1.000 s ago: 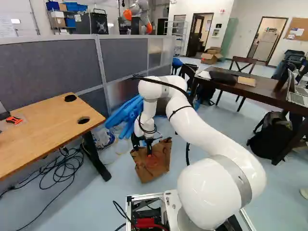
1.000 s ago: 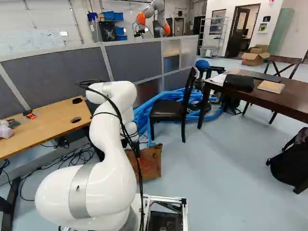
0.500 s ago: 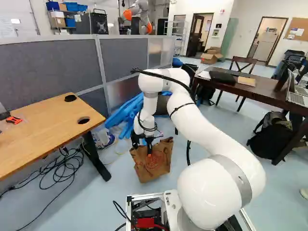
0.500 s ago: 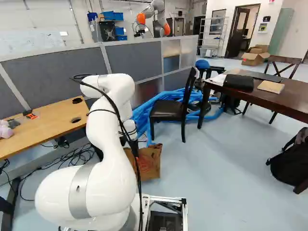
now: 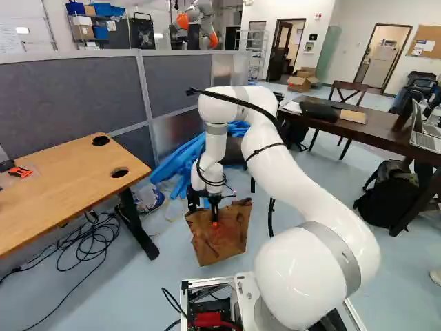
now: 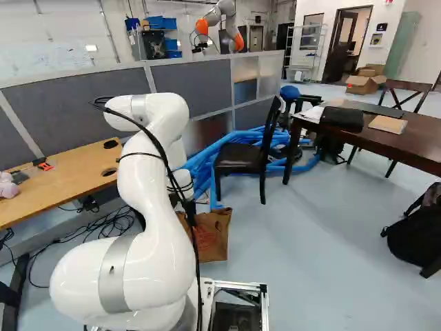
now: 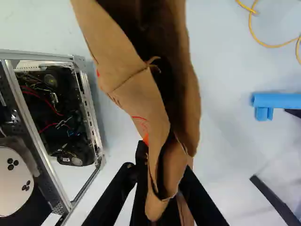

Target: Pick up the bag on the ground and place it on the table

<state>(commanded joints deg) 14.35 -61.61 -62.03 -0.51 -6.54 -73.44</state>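
Jaws are gripping a brown bag by its rim near a corner of the wooden table, blue tubing lying beside a grey partition.

a black chair stands beside a heap of blue tubes. a dark backpack sits on the floor, and cardboard boxes stand near a door.
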